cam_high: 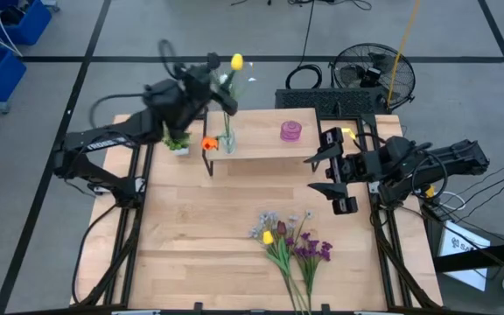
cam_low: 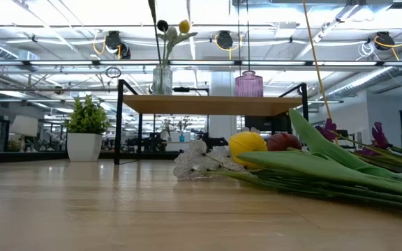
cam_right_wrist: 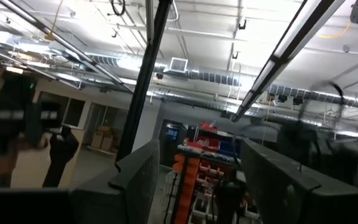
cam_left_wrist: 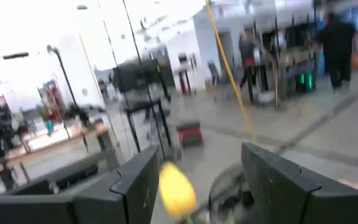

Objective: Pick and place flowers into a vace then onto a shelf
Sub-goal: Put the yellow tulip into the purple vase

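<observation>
A clear glass vase [cam_high: 227,140] [cam_low: 162,78] stands on the left end of the shelf [cam_high: 269,146] [cam_low: 211,104] and holds a few flowers. The yellow tulip [cam_high: 236,61] [cam_left_wrist: 176,190] rises highest. My left gripper [cam_high: 215,80] [cam_left_wrist: 194,186] is above the vase, open, its fingers on either side of the yellow bloom. An orange tulip [cam_high: 208,143] shows beside the vase. More flowers [cam_high: 291,245] [cam_low: 292,160] lie in a bunch on the table's near half. My right gripper [cam_high: 324,172] [cam_right_wrist: 194,180] waits open by the table's right edge.
A pink glass vase [cam_high: 291,131] [cam_low: 248,84] stands on the shelf to the right of the clear one. A small leafy plant in a white pot [cam_high: 178,142] [cam_low: 84,136] sits on the table left of the shelf. Bare tabletop lies between shelf and bunch.
</observation>
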Available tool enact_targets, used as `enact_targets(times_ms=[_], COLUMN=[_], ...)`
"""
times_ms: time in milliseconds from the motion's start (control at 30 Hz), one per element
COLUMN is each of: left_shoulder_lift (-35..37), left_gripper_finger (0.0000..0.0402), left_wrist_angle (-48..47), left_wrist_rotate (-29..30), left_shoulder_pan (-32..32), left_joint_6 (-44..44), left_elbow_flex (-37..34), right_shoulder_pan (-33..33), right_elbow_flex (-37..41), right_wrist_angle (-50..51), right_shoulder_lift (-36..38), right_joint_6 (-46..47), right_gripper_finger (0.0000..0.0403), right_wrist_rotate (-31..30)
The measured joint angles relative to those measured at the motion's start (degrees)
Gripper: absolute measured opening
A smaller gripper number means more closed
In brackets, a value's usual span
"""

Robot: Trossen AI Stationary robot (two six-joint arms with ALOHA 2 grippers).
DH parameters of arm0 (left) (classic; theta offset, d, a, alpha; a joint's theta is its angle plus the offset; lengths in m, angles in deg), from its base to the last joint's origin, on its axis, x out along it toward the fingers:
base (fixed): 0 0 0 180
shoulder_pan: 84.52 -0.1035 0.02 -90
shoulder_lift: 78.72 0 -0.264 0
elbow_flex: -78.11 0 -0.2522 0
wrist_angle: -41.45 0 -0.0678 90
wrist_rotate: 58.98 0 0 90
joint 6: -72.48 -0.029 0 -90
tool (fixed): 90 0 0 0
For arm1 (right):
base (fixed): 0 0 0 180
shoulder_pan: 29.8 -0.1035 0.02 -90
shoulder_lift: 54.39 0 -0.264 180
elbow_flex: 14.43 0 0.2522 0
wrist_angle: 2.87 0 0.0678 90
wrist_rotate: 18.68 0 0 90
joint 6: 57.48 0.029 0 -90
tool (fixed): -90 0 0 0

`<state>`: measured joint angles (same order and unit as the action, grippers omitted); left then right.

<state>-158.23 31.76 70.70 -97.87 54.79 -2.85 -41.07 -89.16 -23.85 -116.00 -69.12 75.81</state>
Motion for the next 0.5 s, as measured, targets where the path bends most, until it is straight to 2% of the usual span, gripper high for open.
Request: enact_targets(times_ms=[100, 233, 400, 500], left_shoulder_lift=[0.89, 1.96, 2.51, 2.52], left_gripper_finger=[0.0232, 0.0232, 0.0232, 0.0232], left_wrist_angle=[0.61, 0.74, -5.78, -12.95], left_wrist_rotate=[0.14, -1.69, -2.64, -2.54], left_shoulder_pan=[1.4, 4.77, 11.62, 16.38], left_joint_6=[-1.71, -4.29, -2.37, 2.15], left_elbow_flex=[3.89, 9.77, 16.35, 18.48], right_shoulder_pan=[0.18, 0.22, 0.22, 0.23], right_elbow_flex=[0.0, -0.02, -0.02, -0.02], right_wrist_angle=[3.02, 11.72, 32.56, 44.49], right_shoulder_lift=[0.29, 1.31, 2.81, 2.68], right_joint_6=[0.02, 2.3, 7.44, 15.69], right_gripper_finger=[0.0217, 0.0217, 0.0217, 0.0217], right_wrist_rotate=[-1.77, -7.78, -10.48, -10.49])
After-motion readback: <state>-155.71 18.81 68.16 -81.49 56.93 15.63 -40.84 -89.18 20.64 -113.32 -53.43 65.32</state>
